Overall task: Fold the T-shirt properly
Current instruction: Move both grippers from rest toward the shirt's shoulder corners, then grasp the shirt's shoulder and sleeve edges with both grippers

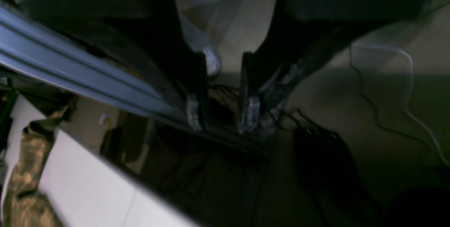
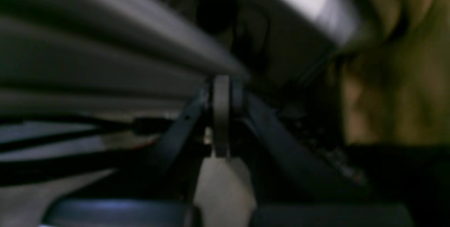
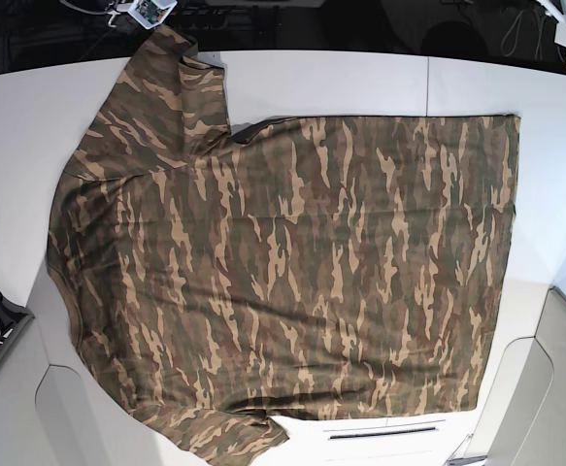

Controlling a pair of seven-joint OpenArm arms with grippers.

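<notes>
No writing or label can be read on anything. One T-shirt lies spread flat on the white table, its sleeves at the left and its hem at the right in the base view. A part of each arm shows there. The left gripper hangs off the table's edge with its jaws a little apart, holding nothing; the shirt is well left of it. The right gripper has its jaws together, empty, with shirt cloth to its right.
</notes>
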